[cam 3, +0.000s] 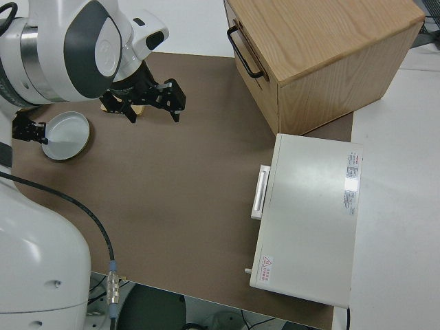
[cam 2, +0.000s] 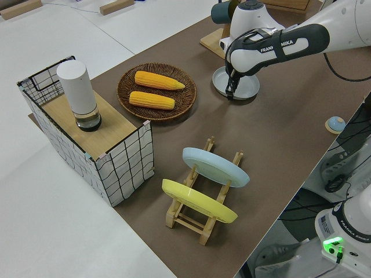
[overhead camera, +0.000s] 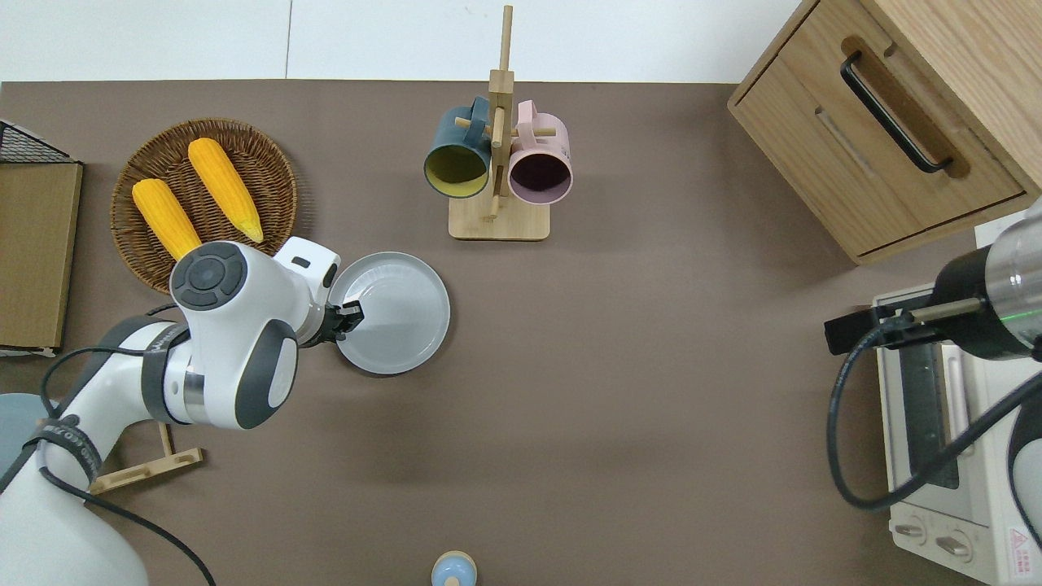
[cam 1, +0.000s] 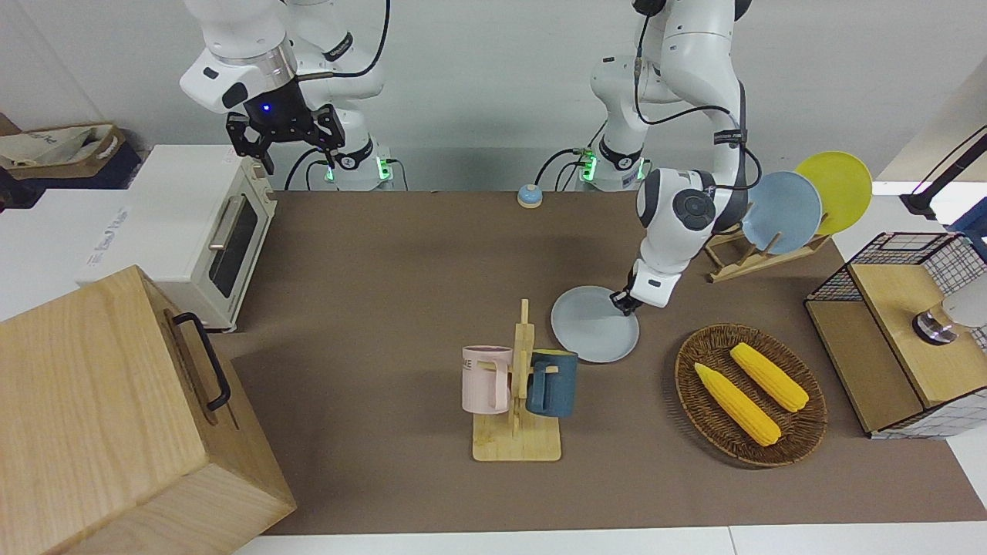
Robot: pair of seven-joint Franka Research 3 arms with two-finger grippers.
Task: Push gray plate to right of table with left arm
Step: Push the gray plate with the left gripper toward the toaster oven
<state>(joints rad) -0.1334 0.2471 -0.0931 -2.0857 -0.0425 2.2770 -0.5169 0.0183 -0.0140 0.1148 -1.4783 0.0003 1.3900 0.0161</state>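
i'm gripping the gray plate [overhead camera: 397, 316] rim between the left gripper's fingers; plate is sitting mid table [overhead camera: 651, 391], just nearer than the mug rack [overhead camera: 498, 163]. right arm parked, fingers apart.

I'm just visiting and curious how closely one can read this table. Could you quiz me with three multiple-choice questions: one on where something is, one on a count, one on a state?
1. Where is the left gripper?
A. at the gray plate's rim
B. over the basket
C. at the toaster oven

2. How many corn cobs lie in the wicker basket?
A. one
B. two
C. three

3. How are the mugs kept?
A. stacked
B. hung on a wooden stand
C. lying flat

Answers: 1 A, its fingers meet the gray plate; 2 B, two cobs show; 3 B, pink mug and dark blue mug hang on the stand.
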